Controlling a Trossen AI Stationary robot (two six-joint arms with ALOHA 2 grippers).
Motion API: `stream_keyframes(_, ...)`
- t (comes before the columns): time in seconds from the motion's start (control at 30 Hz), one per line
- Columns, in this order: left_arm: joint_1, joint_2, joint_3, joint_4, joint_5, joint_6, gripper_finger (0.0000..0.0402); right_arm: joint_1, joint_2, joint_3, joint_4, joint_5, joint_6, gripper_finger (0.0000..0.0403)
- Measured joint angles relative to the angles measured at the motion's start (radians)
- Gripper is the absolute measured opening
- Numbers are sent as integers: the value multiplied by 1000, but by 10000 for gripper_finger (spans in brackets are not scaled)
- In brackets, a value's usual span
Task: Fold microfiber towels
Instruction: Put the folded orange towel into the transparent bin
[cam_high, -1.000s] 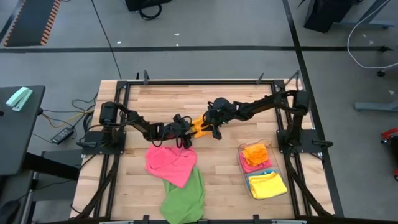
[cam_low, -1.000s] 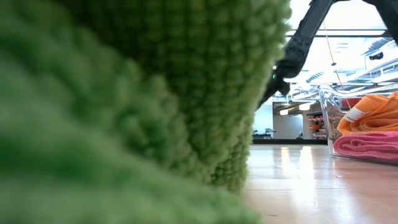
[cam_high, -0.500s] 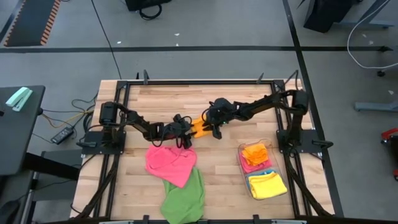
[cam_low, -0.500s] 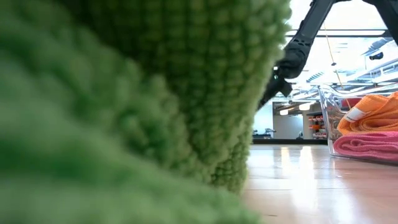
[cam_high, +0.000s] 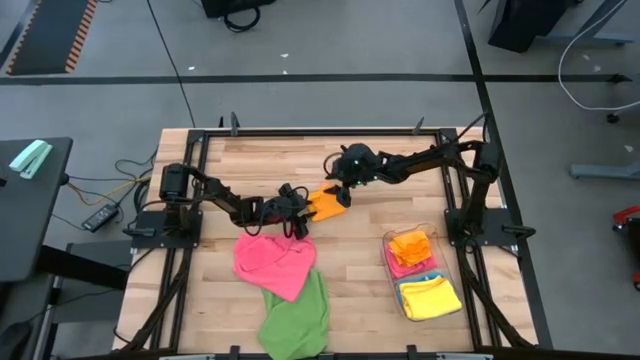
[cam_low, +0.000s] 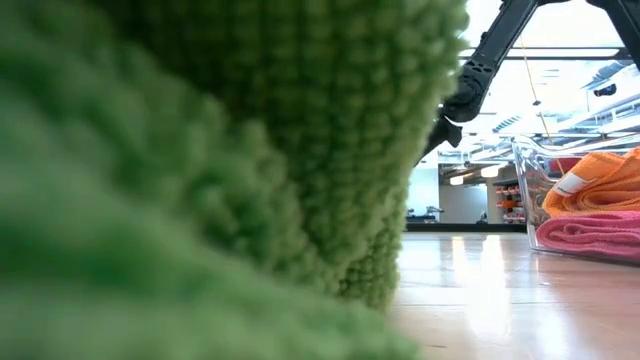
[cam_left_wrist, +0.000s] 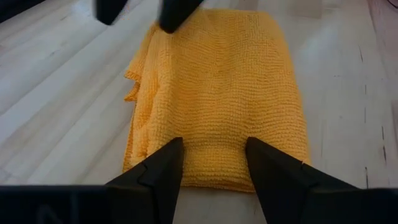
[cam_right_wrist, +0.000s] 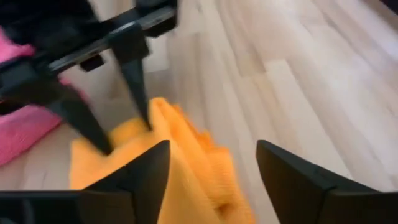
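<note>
High view first: I count four towels already folded in the clear bin (cam_high: 424, 285) at the table's (cam_high: 400, 165) right side, an orange one (cam_high: 411, 244) over a pink one (cam_high: 405, 266) in one half, a yellow one over a blue one in the other. A fifth, the orange towel (cam_high: 327, 204) mid-table, looks folded into a neat rectangle. My left gripper (cam_left_wrist: 213, 163) rests its fingers, set apart, on the near edge of it; I can't say it pinches anything. My right gripper (cam_right_wrist: 211, 177) hangs just above the towel's far end, fingers spread, holding nothing. I judge this one needs only binning. The pink towel (cam_high: 273, 262) and green towel (cam_high: 298, 316) lie crumpled and overlapping near the front edge, both unfolded.
</note>
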Motion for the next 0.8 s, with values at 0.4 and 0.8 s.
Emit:
stream_keyframes(0.4, 0, 0, 0, -5, 6, -4, 181, -34, 50, 27, -191, -60, 48, 275)
stream_keyframes(0.8, -1, 0, 0, -8, 5, 0, 178, 13, 88, 30, -159, -44, 43, 215)
